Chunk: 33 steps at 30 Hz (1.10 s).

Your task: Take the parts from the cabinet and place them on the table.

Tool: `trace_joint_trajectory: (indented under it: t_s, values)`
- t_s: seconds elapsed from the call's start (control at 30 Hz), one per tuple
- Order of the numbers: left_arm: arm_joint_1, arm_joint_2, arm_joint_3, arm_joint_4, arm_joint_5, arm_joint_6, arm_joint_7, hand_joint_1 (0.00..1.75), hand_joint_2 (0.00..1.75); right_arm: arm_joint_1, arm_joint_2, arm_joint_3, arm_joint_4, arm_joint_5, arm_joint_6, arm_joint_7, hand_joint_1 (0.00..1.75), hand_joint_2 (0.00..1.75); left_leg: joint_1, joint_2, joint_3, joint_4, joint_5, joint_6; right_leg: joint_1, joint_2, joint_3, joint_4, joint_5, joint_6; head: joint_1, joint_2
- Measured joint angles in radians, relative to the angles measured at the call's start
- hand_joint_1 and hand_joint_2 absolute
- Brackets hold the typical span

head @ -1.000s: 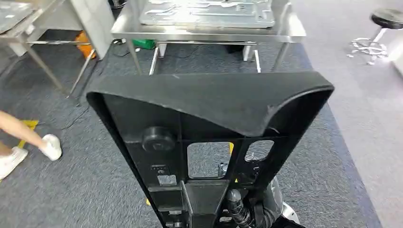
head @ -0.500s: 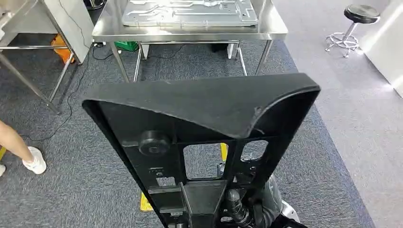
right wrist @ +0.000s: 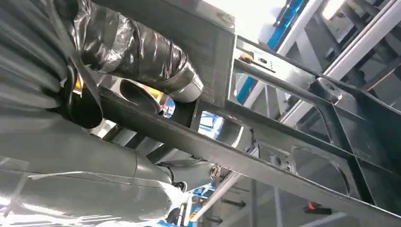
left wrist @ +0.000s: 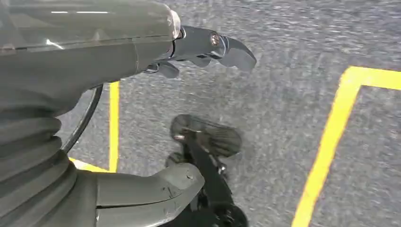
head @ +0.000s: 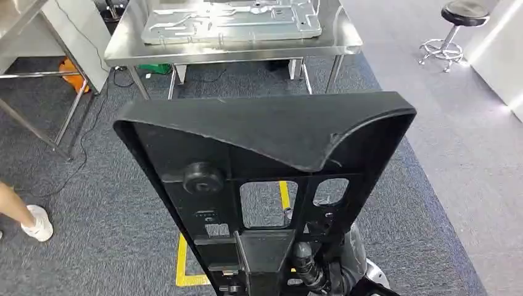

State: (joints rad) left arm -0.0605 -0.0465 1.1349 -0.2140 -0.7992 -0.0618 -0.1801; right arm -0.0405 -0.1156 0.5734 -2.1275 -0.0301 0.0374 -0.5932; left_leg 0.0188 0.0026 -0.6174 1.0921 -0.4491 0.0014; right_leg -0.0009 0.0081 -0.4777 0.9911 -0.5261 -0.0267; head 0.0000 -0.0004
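Note:
A large black plastic part [head: 265, 142] with cut-out windows and a round knob stands upright close in front of me in the head view. My right hand [right wrist: 137, 56] grips one of its ribs from below; its taped thumb presses on the black frame [right wrist: 283, 156]. Part of my right arm [head: 306, 266] shows behind the part's lower end. My left hand [left wrist: 85, 52] hangs over grey carpet, fingers [left wrist: 213, 45] and thumb apart, holding nothing. Ahead stands a steel table [head: 228, 55] with a grey metal panel [head: 228, 21] lying on it.
A person's leg and white shoe [head: 34, 223] are at the left edge. Yellow tape [head: 182, 265] marks the carpet below the part. A black stool [head: 461, 15] stands at the far right, a white unit [head: 509, 55] beside it, and another steel table [head: 24, 15] at the far left.
The whole picture has shifted: the camera has moved, and the steel table now lies more to the left. The black part stays in my right hand. The person's foot has slid to the left edge.

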Motion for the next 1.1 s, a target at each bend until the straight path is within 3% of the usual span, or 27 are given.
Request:
trace_joint_trajectory:
  t_s: [0.03, 0.07, 0.1, 0.17, 0.23, 0.3, 0.33, 0.37, 0.4, 0.43, 0.47, 0.5, 0.53, 0.57, 0.6, 0.63, 0.67, 0.73, 0.77, 0.87, 0.9, 0.93, 0.97, 1.03, 1.07, 1.1]
  values:
    - [0.001, 0.003, 0.001, 0.0, 0.0, 0.0, 0.0, 0.0, 1.75, 0.001, 0.0, 0.0, 0.0, 0.002, 0.0, 0.0, 1.75, 1.75, -0.008, -0.002, 0.021, -0.056, 0.017, 0.014, -0.004, 0.0, 0.008, -0.006, -0.007, 0.002, 0.0, 0.0]
    - [0.0, 0.006, 0.001, 0.0, 0.0, -0.001, -0.001, 0.0, 1.75, 0.0, 0.0, 0.0, 0.0, 0.003, -0.003, 0.0, 1.75, 1.75, -0.012, -0.002, 0.034, -0.082, 0.003, 0.019, 0.007, 0.004, 0.008, -0.004, -0.014, 0.013, 0.0, 0.0]
    - [-0.003, 0.006, 0.001, 0.0, 0.0, 0.0, -0.001, 0.0, 1.75, 0.002, 0.001, 0.0, 0.0, 0.005, -0.005, 0.0, 1.75, 1.75, -0.016, 0.0, 0.036, -0.083, -0.004, 0.019, -0.004, 0.007, 0.007, -0.011, -0.012, 0.019, -0.001, 0.0]
    - [-0.001, 0.007, 0.001, 0.0, 0.0, 0.0, -0.003, 0.0, 1.75, 0.004, 0.0, 0.0, 0.0, 0.006, -0.008, 0.0, 1.75, 1.75, -0.015, -0.003, 0.039, -0.098, -0.011, 0.031, -0.002, 0.004, 0.015, 0.002, 0.0, 0.031, 0.0, 0.0]
    - [-0.001, 0.006, 0.001, 0.0, 0.0, 0.0, -0.004, 0.0, 1.75, 0.003, 0.0, 0.0, -0.001, 0.006, -0.013, -0.001, 1.75, 1.75, -0.006, -0.004, 0.071, -0.109, -0.012, 0.042, -0.005, 0.002, 0.012, 0.04, -0.028, 0.04, 0.001, 0.0]
    - [-0.002, 0.006, 0.002, 0.0, 0.0, 0.0, -0.006, 0.0, 1.75, 0.0, 0.0, 0.0, -0.001, 0.006, -0.017, -0.001, 1.75, 1.75, -0.005, -0.004, 0.077, -0.109, -0.02, 0.048, -0.009, 0.001, -0.063, 0.165, -0.085, 0.048, 0.0, 0.0]
    - [-0.002, 0.006, 0.002, 0.0, 0.0, 0.0, -0.006, 0.0, 1.75, 0.002, 0.0, 0.0, -0.001, 0.006, -0.019, -0.001, 1.75, 1.75, -0.005, -0.004, 0.08, -0.109, -0.025, 0.047, -0.013, 0.0, -0.122, 0.25, -0.119, 0.055, 0.0, 0.0]
    - [-0.001, 0.006, 0.002, 0.0, 0.0, 0.0, -0.006, 0.0, 1.75, 0.003, 0.0, 0.0, -0.001, 0.006, -0.02, -0.001, 1.75, 1.75, -0.004, -0.004, 0.084, -0.108, -0.031, 0.045, -0.016, 0.0, -0.169, 0.306, -0.131, 0.06, 0.0, 0.0]
    - [0.0, 0.006, 0.002, 0.0, -0.001, 0.0, -0.006, 0.0, 1.75, 0.004, -0.001, 0.0, 0.0, 0.006, -0.02, -0.001, 1.75, 1.75, -0.003, -0.004, 0.092, -0.108, -0.037, 0.043, -0.019, -0.002, -0.191, 0.315, -0.115, 0.062, 0.0, 0.0]
    - [0.001, 0.006, 0.002, 0.0, -0.001, 0.0, -0.006, 0.0, 1.75, 0.004, -0.001, 0.0, 0.0, 0.006, -0.02, -0.001, 1.75, 1.75, -0.002, -0.005, 0.103, -0.108, -0.046, 0.04, -0.022, -0.003, -0.191, 0.279, -0.072, 0.065, 0.0, 0.0]
    - [0.001, 0.006, 0.002, 0.0, -0.001, 0.0, -0.006, 0.0, 1.75, 0.004, -0.002, 0.0, 0.0, 0.006, -0.02, -0.001, 1.75, 1.75, 0.001, -0.005, 0.119, -0.108, -0.056, 0.036, -0.023, -0.003, -0.168, 0.201, -0.005, 0.067, 0.0, 0.0]
    - [0.0, 0.006, 0.003, 0.0, -0.001, 0.0, -0.007, 0.0, 1.75, 0.004, -0.002, 0.0, 0.0, 0.006, -0.02, -0.001, 1.75, 1.75, 0.004, -0.005, 0.134, -0.109, -0.065, 0.03, -0.023, -0.005, -0.141, 0.114, 0.061, 0.067, 0.0, 0.0]
    - [0.0, 0.006, 0.003, 0.0, -0.001, 0.0, -0.009, 0.0, 1.75, 0.004, -0.002, 0.0, 0.0, 0.006, -0.021, -0.001, 1.75, 1.75, 0.006, -0.005, 0.137, -0.112, -0.074, 0.024, -0.022, -0.009, -0.123, 0.038, 0.107, 0.063, 0.0, 0.0]
    - [-0.002, 0.006, 0.005, 0.0, -0.001, 0.0, -0.01, 0.0, 1.75, 0.005, -0.004, 0.0, 0.001, 0.005, -0.021, -0.001, 1.75, 1.75, 0.006, -0.006, 0.149, -0.113, -0.077, 0.019, -0.013, -0.013, -0.129, 0.045, 0.063, 0.059, 0.001, 0.0]
    - [-0.004, 0.006, 0.006, 0.0, -0.001, 0.0, -0.012, 0.0, 1.75, 0.005, -0.005, 0.0, 0.0, 0.005, -0.021, -0.002, 1.75, 1.75, 0.005, -0.005, 0.144, -0.115, -0.08, 0.01, -0.006, -0.014, -0.129, 0.026, 0.053, 0.045, 0.002, 0.0]
    - [-0.003, 0.006, 0.006, 0.0, -0.001, -0.001, -0.013, 0.0, 1.75, 0.01, -0.006, 0.0, 0.0, 0.005, -0.022, -0.002, 1.75, 1.75, 0.004, -0.003, 0.151, -0.127, -0.083, 0.002, -0.006, -0.012, -0.124, 0.014, 0.074, 0.031, 0.003, 0.0]
    - [-0.002, 0.005, 0.006, 0.0, -0.001, -0.001, -0.014, 0.0, 1.75, 0.01, -0.006, 0.0, 0.0, 0.004, -0.022, -0.001, 1.75, 1.75, 0.001, -0.002, 0.159, -0.113, -0.072, -0.006, -0.008, -0.01, -0.119, 0.011, 0.075, 0.025, 0.001, 0.0]
    - [-0.003, 0.005, 0.006, 0.0, -0.001, -0.001, -0.015, 0.0, 1.75, 0.011, -0.006, 0.0, 0.0, 0.003, -0.022, -0.003, 1.75, 1.75, 0.006, 0.0, 0.168, -0.086, -0.094, -0.012, -0.012, -0.009, -0.086, 0.002, 0.069, 0.006, 0.002, 0.0]
    - [-0.005, 0.005, 0.006, 0.0, -0.001, -0.001, -0.017, 0.0, 1.75, 0.01, -0.006, 0.0, 0.0, 0.002, -0.021, -0.004, 1.75, 1.75, 0.005, 0.0, 0.144, -0.039, -0.12, -0.011, -0.01, -0.01, -0.078, 0.003, 0.064, 0.0, 0.002, 0.0]
    - [-0.003, 0.005, 0.007, 0.0, -0.001, -0.001, -0.018, 0.0, 1.75, 0.014, -0.008, 0.0, 0.0, 0.0, -0.021, -0.005, 1.75, 1.75, 0.004, -0.001, 0.001, 0.179, -0.211, -0.014, -0.005, -0.007, -0.064, 0.001, 0.05, -0.009, 0.0, 0.0]
    - [0.0, 0.005, 0.007, 0.0, -0.001, -0.001, -0.018, 0.0, 1.75, 0.017, -0.008, 0.0, 0.0, -0.001, -0.021, -0.006, 1.75, 1.75, 0.004, -0.001, -0.028, 0.203, -0.207, -0.012, -0.002, -0.005, -0.058, 0.001, 0.043, -0.01, 0.0, 0.0]
    - [0.003, 0.005, 0.007, 0.0, 0.0, -0.001, -0.018, 0.0, 1.75, 0.02, -0.009, 0.0, 0.0, -0.001, -0.021, -0.006, 1.75, 1.75, 0.003, -0.001, -0.032, 0.176, -0.172, -0.009, 0.0, -0.002, -0.048, 0.001, 0.036, -0.009, 0.0, 0.0]
    - [0.003, 0.005, 0.008, 0.0, 0.0, -0.001, -0.018, 0.0, 1.75, 0.021, -0.009, 0.0, 0.0, -0.001, -0.021, -0.006, 1.75, 1.75, 0.002, -0.001, -0.019, 0.116, -0.12, -0.002, 0.002, -0.001, -0.037, 0.001, 0.029, -0.008, 0.0, 0.0]
    - [0.003, 0.005, 0.008, 0.0, 0.0, -0.001, -0.018, 0.0, 1.75, 0.022, -0.009, 0.0, 0.0, -0.002, -0.018, -0.006, 1.75, 1.75, -0.003, -0.001, 0.034, -0.06, 0.004, 0.011, 0.005, -0.002, -0.01, 0.0, 0.011, -0.004, 0.0, 0.0]
    - [0.002, 0.007, 0.01, 0.0, 0.0, -0.001, -0.018, 0.0, 1.75, 0.024, -0.01, 0.0, 0.0, -0.002, -0.018, -0.007, 1.75, 1.75, -0.01, 0.001, 0.042, -0.073, -0.001, 0.023, 0.0, -0.003, -0.008, -0.01, 0.008, -0.001, 0.001, 0.0]
    - [0.0, 0.005, 0.01, 0.0, 0.0, -0.001, -0.019, 0.0, 1.75, 0.024, -0.01, 0.0, 0.0, -0.002, -0.017, -0.007, 1.75, 1.75, -0.02, 0.0, 0.031, -0.09, -0.032, 0.02, 0.002, 0.0, -0.01, -0.007, 0.007, 0.006, 0.0, 0.0]
